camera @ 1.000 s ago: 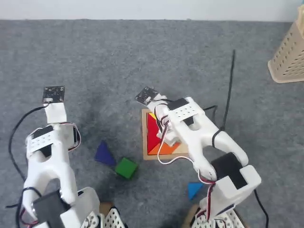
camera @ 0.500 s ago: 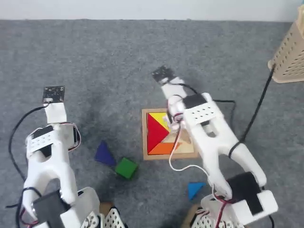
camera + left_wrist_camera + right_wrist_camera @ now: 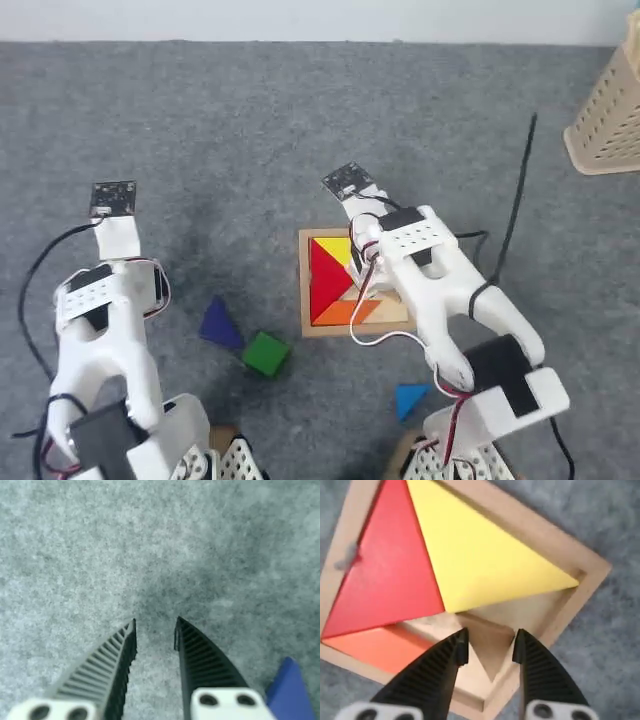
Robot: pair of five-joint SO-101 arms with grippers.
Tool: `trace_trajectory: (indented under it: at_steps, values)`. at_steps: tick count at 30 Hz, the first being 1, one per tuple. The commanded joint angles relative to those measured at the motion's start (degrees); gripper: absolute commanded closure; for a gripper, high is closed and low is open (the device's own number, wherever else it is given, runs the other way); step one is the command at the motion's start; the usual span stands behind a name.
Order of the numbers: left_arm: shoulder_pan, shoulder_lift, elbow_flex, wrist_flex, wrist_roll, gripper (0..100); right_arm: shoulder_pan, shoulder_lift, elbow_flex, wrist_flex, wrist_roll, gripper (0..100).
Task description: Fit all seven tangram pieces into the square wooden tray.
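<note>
The square wooden tray (image 3: 305,292) lies mid-table with a red triangle (image 3: 325,278), a yellow triangle (image 3: 338,248), an orange piece (image 3: 340,314) and a plain wooden triangle in it. My right arm (image 3: 425,265) reaches over the tray's right half. In the right wrist view my right gripper (image 3: 490,642) is open around the plain wooden triangle, beside the yellow triangle (image 3: 480,560), the red triangle (image 3: 385,575) and the orange piece (image 3: 375,647). A dark blue triangle (image 3: 219,323), a green square (image 3: 266,353) and a light blue triangle (image 3: 408,399) lie on the carpet. My left gripper (image 3: 155,625) is open over bare carpet, with the dark blue triangle (image 3: 290,690) close beside it.
Grey carpet covers the table. A perforated beige box (image 3: 610,110) stands at the far right edge. A black cable (image 3: 515,215) loops up from the right arm. The left arm (image 3: 100,320) stands over the table's left side.
The right arm shifted a little from over the tray's middle to over its right half. The left arm has not moved.
</note>
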Motion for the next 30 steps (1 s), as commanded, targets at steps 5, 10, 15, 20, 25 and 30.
trace_trajectory:
  at_steps: [5,10,15,20,25,30]
  values:
    - [0.2,-2.1,-0.2,-1.1,-0.5,88,-0.6,1.2,-0.5,-1.5,7.1,83.5]
    - [0.2,-2.1,-0.2,-1.1,-0.5,88,-0.4,1.1,-0.3,-1.1,17.2,83.7]
    - [0.2,-2.1,-0.2,-1.1,-0.5,88,0.1,1.1,-0.3,0.0,22.7,84.3]
    - [0.2,-2.1,-0.2,-1.1,-0.5,88,0.0,1.0,-0.4,-0.3,27.3,93.6]
    - [0.2,-2.1,-0.2,-1.1,-0.5,88,-1.8,1.0,-1.2,0.2,31.4,91.3]
    - [0.2,-2.1,-0.1,-1.8,-0.5,88,-5.6,0.9,-2.7,0.2,33.6,91.2]
